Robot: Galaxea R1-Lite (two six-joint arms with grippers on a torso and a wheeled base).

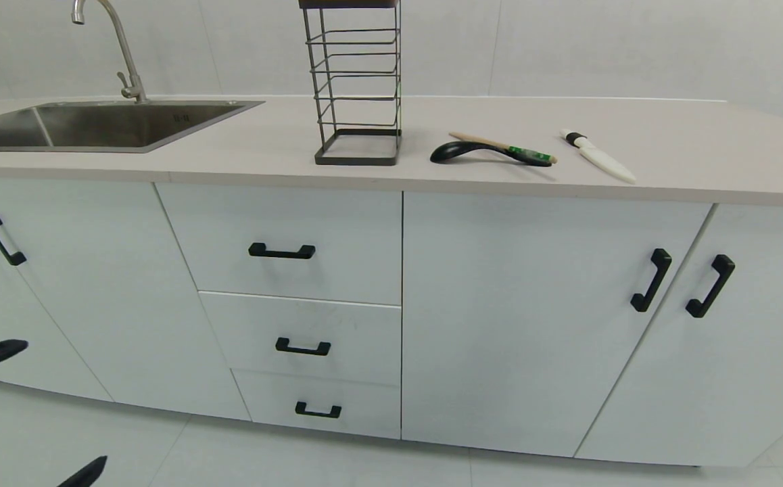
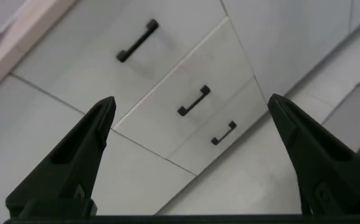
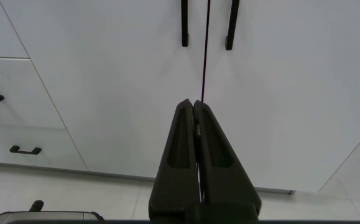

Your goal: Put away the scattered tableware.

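Right of the stainless steel sink [image 1: 94, 125] and tall black wire rack [image 1: 358, 95], we see the pale countertop [image 1: 689, 145] bearing a black plastic spoon [image 1: 462, 151], a green-banded wooden stick [image 1: 500, 144] lying across its handle, and a white knife [image 1: 601, 159]. Low before the white cabinets [image 1: 533, 304], our left gripper [image 2: 192, 106] gapes wide and empty, while our right gripper [image 3: 196, 107] is pressed together on nothing.

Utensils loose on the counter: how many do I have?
3, all right of the wire rack: black spoon, wooden stick beside it, white knife farthest right.

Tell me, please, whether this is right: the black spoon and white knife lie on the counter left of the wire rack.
Not quite: the head view shows the black spoon and white knife lying on the counter right of the wire rack, not left.
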